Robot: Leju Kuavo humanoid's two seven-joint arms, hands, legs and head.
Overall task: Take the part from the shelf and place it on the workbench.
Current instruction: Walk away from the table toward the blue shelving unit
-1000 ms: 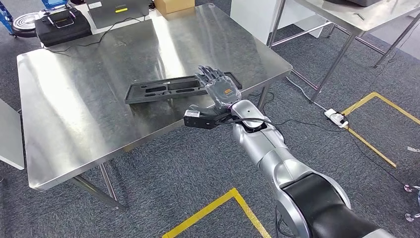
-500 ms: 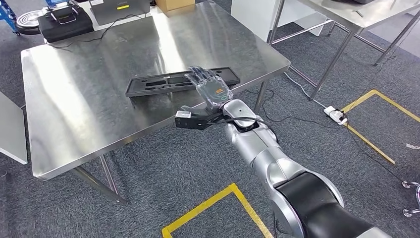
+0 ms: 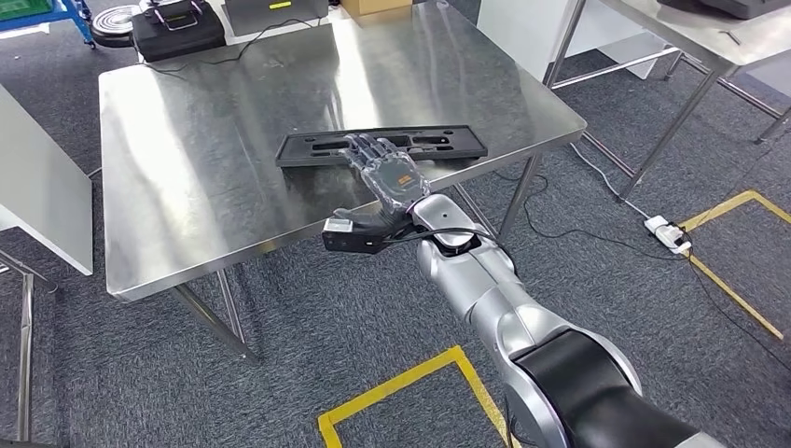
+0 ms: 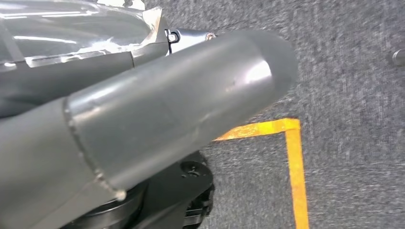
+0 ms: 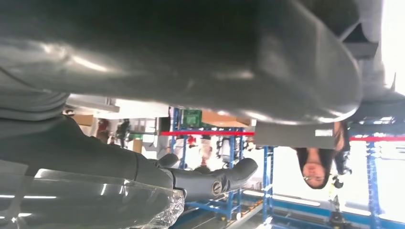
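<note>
**Tray down on bench, right hand hovering over it**

The black moulded part tray [image 3: 381, 147] is lying flat on the steel workbench [image 3: 205, 140], twd the near right corner, w/ its right end approaching the bench's right edge. Its long axis is running roughly parallel to the near edge, right end a touch nearer that edge. Slots are facing up.

The right hand [image 3: 384, 170] is reaching in over the near edge, palm down, fingers [image 3: 366, 147] spread and lying over the tray's middle. Looks released, not clenching anything; whether fingertips are touching the tray I can't tell. In the right wrist view the hand [image 5: 210, 183] is showing long dark fingers extended, nothing in them. A person is standing in the background of that view, by blue racks.

Left hand: can't tell its state. The left wrist view is showing grey carpet [image 4: 353, 114] and yellow floor tape [image 4: 291, 157].

Judging by this, the placing is pretty much done and the step in hand is letting go cleanly. To do it well: be lifting straight up off the tray, fingers kept apart so none catch a slot, then be drawing the arm back w/o dragging the tray twd the edge.
</note>
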